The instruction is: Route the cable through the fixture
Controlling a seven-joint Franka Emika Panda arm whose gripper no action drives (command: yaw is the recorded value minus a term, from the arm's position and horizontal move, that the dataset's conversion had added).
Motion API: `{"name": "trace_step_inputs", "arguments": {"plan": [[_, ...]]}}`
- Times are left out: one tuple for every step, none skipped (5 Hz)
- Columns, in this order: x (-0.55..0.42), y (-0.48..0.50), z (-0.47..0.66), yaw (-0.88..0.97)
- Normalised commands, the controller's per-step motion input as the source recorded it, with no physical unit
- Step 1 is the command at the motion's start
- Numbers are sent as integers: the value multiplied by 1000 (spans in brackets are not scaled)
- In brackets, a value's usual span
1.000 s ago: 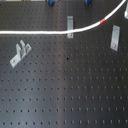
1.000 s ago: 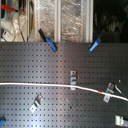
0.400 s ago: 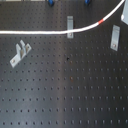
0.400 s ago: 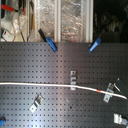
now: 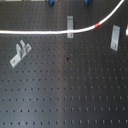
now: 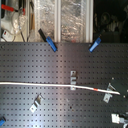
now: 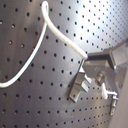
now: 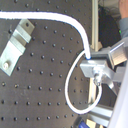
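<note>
Cable (image 5: 45,33) lies stretched across the far part of the black perforated board (image 5: 70,90), running from the first exterior view's left edge, over the foot of the fixture (image 5: 70,26), then climbing off toward the first exterior view's top right corner. Red band (image 5: 98,24) sits on that rising stretch, right of the fixture. In the second exterior view the cable (image 6: 40,84) crosses the fixture (image 6: 73,80) at its near end, w/ the red band (image 6: 96,88) further toward the second exterior view's right.

Gripper (image 8: 97,67) shows in both wrist views; the cable (image 8: 75,85) loops round and runs on past its metal fingers (image 7: 102,62), which are closed on the cable partway along.

Slanted grey plate (image 5: 115,36) stands right of the band, apart from the cable. U-shaped bracket (image 5: 20,52) sits near the first exterior view's left, nearer than the cable, not touching. Two blue clamps (image 6: 50,43) hold the board's far edge in the second exterior view.
</note>
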Motion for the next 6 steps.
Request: {"name": "trace_step_inputs", "arguments": {"plan": [[-617, -222, 218, -600], [-9, 6, 0, 0], [-944, -296, 220, 0], [-12, 7, 0, 0], [-456, 39, 9, 106], [-130, 77, 0, 163]]}}
